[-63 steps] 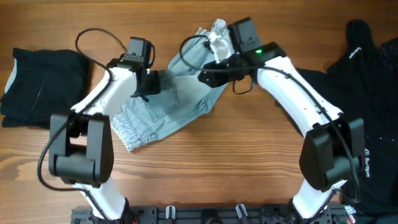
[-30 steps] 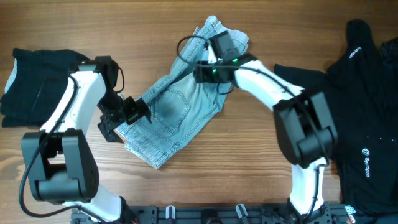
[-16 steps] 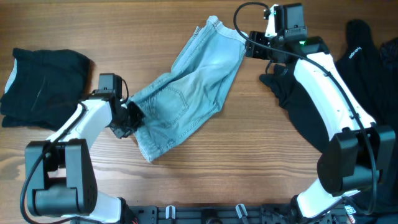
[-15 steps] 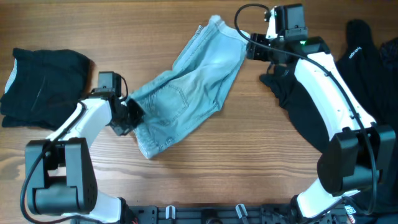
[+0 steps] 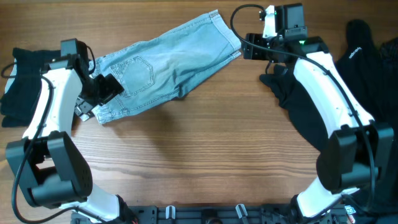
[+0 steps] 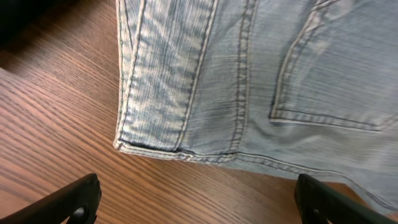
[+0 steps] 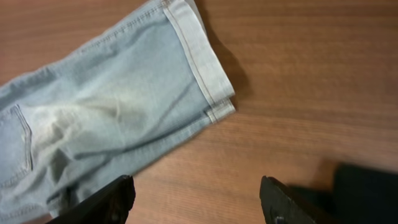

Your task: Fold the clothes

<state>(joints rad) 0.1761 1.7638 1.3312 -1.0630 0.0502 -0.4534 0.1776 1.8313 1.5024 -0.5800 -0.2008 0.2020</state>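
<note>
Your denim shorts (image 5: 165, 53) lie folded in half at upper centre. The left pincer (image 5: 107, 89) and right pincer (image 5: 244, 46) both gape empty beside them. I judge one fold has been made.

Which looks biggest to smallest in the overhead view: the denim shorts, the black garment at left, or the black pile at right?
1. Black pile at right, though the frame edge cuts it off.
2. Denim shorts.
3. Black garment at left, partly hidden by the left arm.
</note>
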